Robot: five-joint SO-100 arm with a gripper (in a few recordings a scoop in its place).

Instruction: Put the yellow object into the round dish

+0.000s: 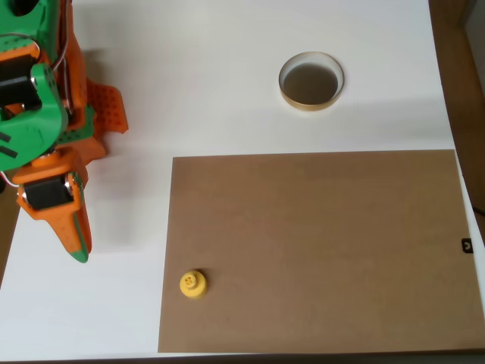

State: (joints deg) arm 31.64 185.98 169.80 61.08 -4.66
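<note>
The yellow object (193, 283) is sitting at the lower left of the brown mat (318, 250), well apart from the dish (311, 81) at upper centre. The gripper (78, 246) is hanging at left, fingers seemingly together; it should open wide and descend squarely over the knob.

White table (227, 76) w/ brown mat (318, 250), round dish (311, 81).

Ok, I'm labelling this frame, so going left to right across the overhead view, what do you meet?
The gripper, tips pointing down the picture → the yellow object, on the brown mat's left edge → the round dish, on the white table near the top.
</note>
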